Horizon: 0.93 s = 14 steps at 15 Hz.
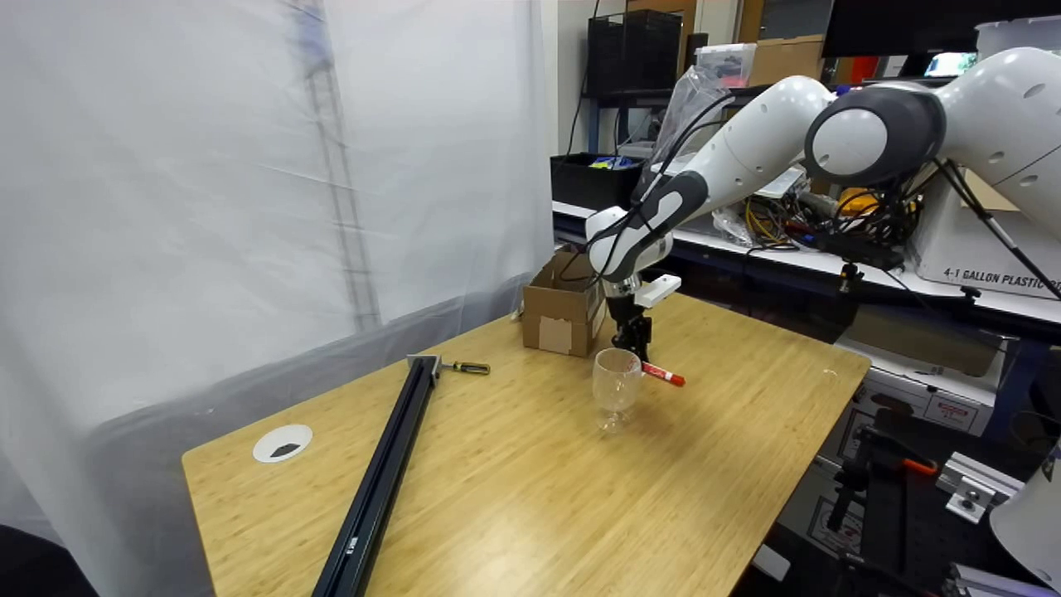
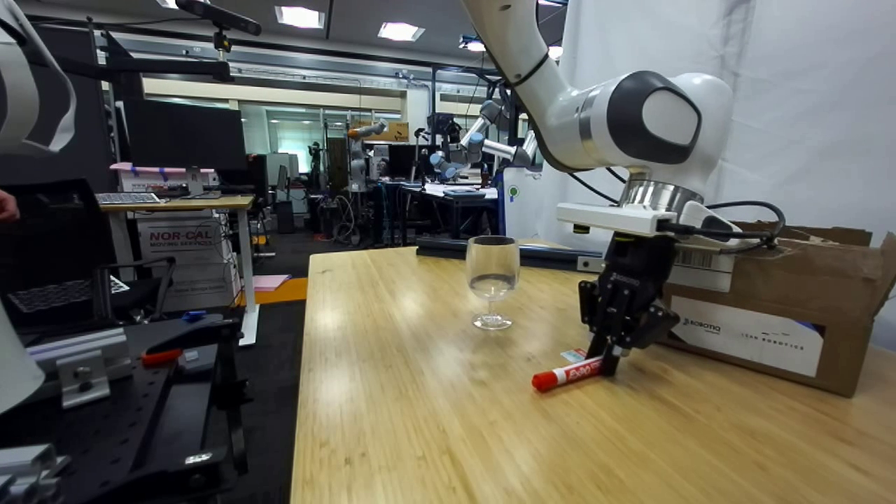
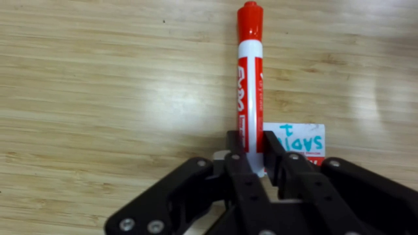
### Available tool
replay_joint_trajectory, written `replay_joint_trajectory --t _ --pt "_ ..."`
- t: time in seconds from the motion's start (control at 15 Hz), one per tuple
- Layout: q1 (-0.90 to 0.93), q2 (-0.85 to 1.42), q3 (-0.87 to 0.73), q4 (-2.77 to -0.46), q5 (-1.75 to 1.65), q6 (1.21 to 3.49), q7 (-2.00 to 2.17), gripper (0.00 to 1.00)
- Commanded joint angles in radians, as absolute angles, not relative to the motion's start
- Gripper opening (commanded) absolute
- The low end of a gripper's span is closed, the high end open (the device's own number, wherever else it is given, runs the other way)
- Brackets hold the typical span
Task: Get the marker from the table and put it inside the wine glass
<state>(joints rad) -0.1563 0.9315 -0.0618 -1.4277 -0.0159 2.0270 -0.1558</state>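
Containers: the wine glass (image 2: 493,282) stood upright on its foot on the table (image 1: 729,414), wood showing through its bowl. The cardboard box (image 1: 554,307) stood upright with its top open, near the gripper (image 3: 250,140).

Arm (image 1: 750,137): reached in over the table, last section bent so the gripper pointed down, slightly tilted, fingertips low over the wood. Gripper pinched the marker (image 3: 250,88) near its whitish end, a finger on each side; the red cap jutted out. Marker was close to level, outside the glass, near it but apart. Whether its underside touched the wood could not be told from these angles. A card (image 3: 305,135) lay on the table just beside the pinched end, partly behind a finger.

Room: table wood ran between marker and glass, and on past the cap to the table's edge. The black bar (image 1: 385,473) lay well apart from the glass, a hand tool (image 1: 471,367) just beside its bracketed end.
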Motion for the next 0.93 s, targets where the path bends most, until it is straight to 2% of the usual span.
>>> replay_joint_trajectory --t 0.0,0.47,0.87 --pt "-0.151 0.862 -0.077 -1.485 -0.027 1.994 -0.122 0.05" --pt "-0.107 0.692 -0.093 -1.584 -0.085 1.889 -0.048 0.05" --pt "-0.060 0.516 -0.089 -1.716 -0.151 1.907 0.018 0.05"
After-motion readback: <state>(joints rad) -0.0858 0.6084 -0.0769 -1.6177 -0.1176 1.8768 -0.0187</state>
